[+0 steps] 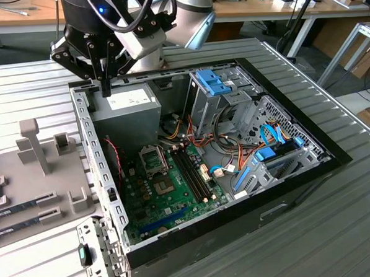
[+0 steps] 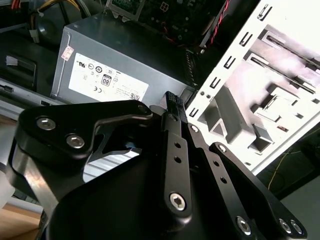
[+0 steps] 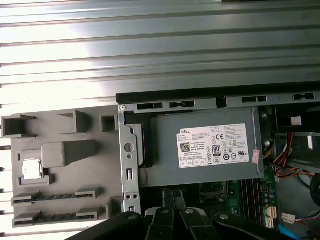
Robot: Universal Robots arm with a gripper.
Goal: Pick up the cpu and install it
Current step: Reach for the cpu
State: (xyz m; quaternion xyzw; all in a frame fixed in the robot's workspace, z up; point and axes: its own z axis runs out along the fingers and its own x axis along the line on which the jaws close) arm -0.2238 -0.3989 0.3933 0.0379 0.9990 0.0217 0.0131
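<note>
Locate the gripper [image 1: 105,88] at the far corner of the case [image 1: 89,137] on the exterior view's left, just above the power supply [image 1: 124,107] — jaws closed, fingers [image 2: 172,106] pressed together with nothing between them. Find the cpu [image 3: 31,168] in the first wrist view: seated flat in a recess of the grey tray [image 3: 100,165], outside the case — well apart from the gripper. Note the motherboard [image 1: 169,195] on the case floor, beside the power supply.
</note>
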